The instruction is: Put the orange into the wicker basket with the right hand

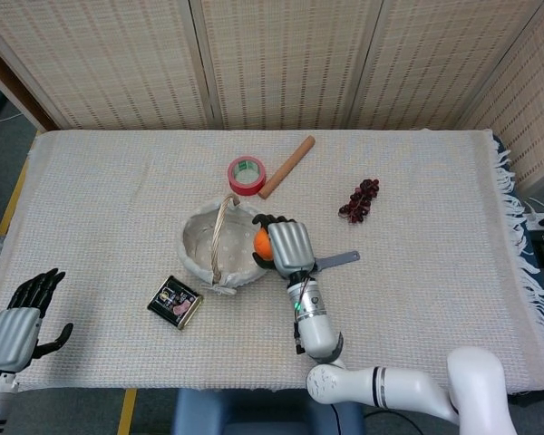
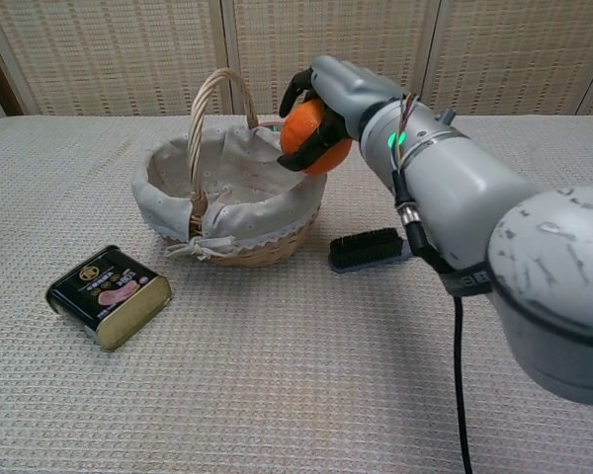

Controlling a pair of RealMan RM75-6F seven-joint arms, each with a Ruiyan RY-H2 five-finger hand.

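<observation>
My right hand (image 1: 288,246) (image 2: 338,101) grips the orange (image 1: 263,245) (image 2: 309,136) and holds it in the air over the right rim of the wicker basket (image 1: 198,255) (image 2: 168,207). The basket has a white spotted cloth lining and a tall handle, and nothing shows inside it. At the table's near left corner my left hand (image 1: 14,319) rests open, its dark fingers spread.
A black brush (image 2: 366,249) lies just right of the basket, under my right arm. A black tin (image 1: 174,302) (image 2: 108,295) sits in front of the basket. Behind it are a red tape roll (image 1: 246,175) and a wooden rolling pin (image 1: 286,166). Dark grapes (image 1: 360,200) lie further right.
</observation>
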